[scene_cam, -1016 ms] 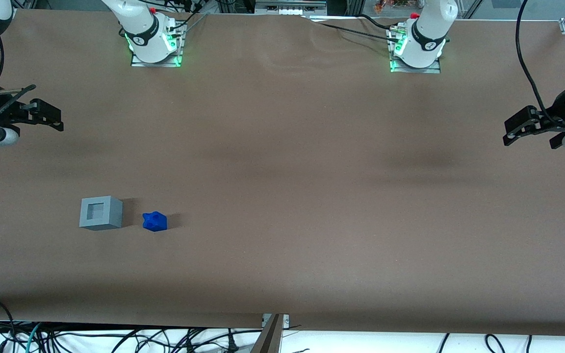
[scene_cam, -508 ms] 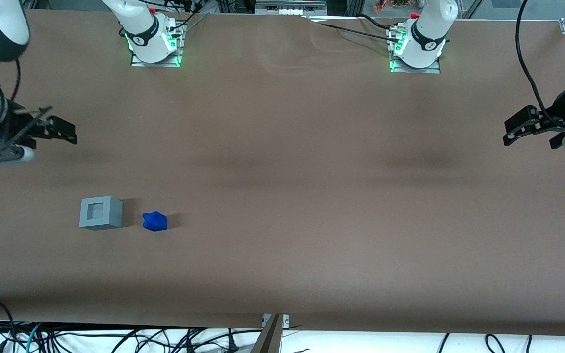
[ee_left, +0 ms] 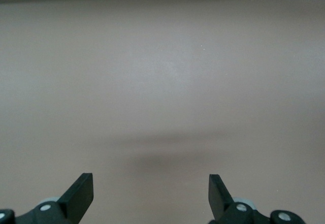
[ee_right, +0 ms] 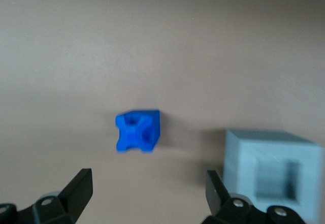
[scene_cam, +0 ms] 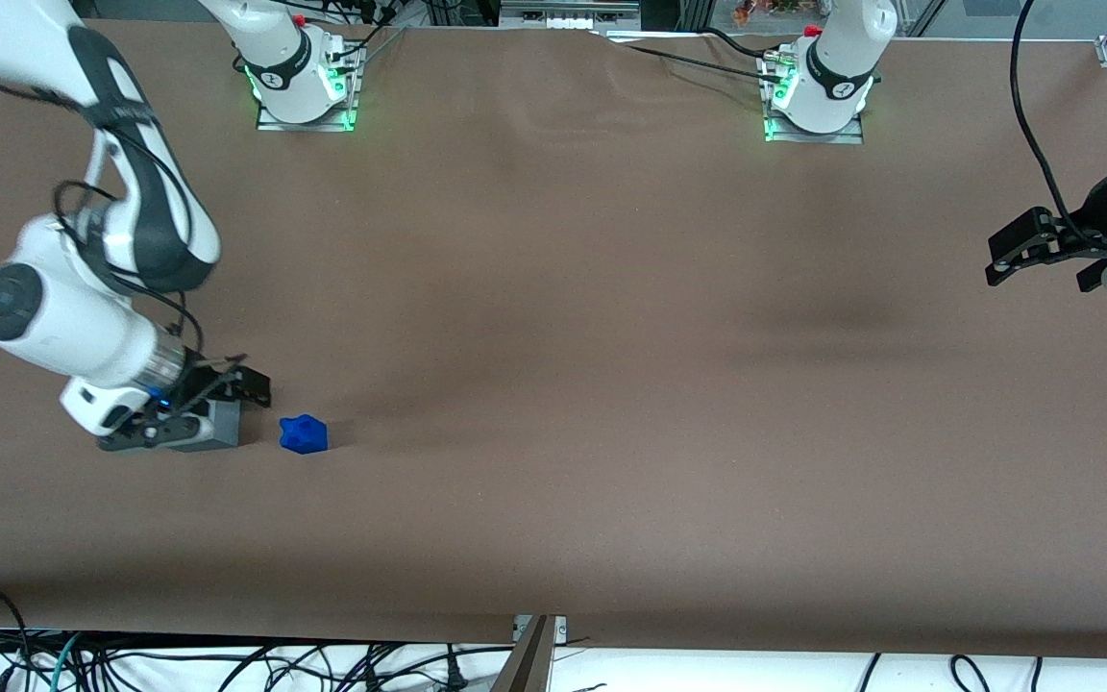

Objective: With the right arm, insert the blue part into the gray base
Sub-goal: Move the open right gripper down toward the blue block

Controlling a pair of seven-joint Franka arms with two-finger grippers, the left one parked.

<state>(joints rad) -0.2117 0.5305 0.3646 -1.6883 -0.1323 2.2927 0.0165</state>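
1. Bright-blue plastic is the target: the blue part [scene_cam: 304,433] sits loose on the brown table cover [scene_cam: 611,384], just beside the gray base [scene_cam: 219,429] but not touching it, on the side toward the parked arm's end of the table
2. Right now the gripper [scene_cam: 203,404] of the right arm [scene_cam: 83,317] hangs low over the gray base, hiding most of that cube in the front view; its fingers are spread wide and hold nothing, as the right wrist view shows, with the blue part [ee_right: 137,131] lying between and ahead of the two fingers [ee_right: 78,191]
3. Likely trouble: the gray base [ee_right: 271,173] lies close by one fingertip, so a descent started from here could clip its edge and shove it, which would spoil the later insertion
4. Another risk: the blue part has a lumpy, faceted top, so fingers closing on slanted faces could squeeze it sideways or tip it; a grasp across its flatter sides looks safer
5. If the part is gripped crooked, it would probably jam on the rim of the square recess [ee_right: 274,176] rather than drop in
6. Nothing else lies on the table cover near the two pieces; the only obstacle to reaching the blue part is the gray base itself, since the gap between them is narrow
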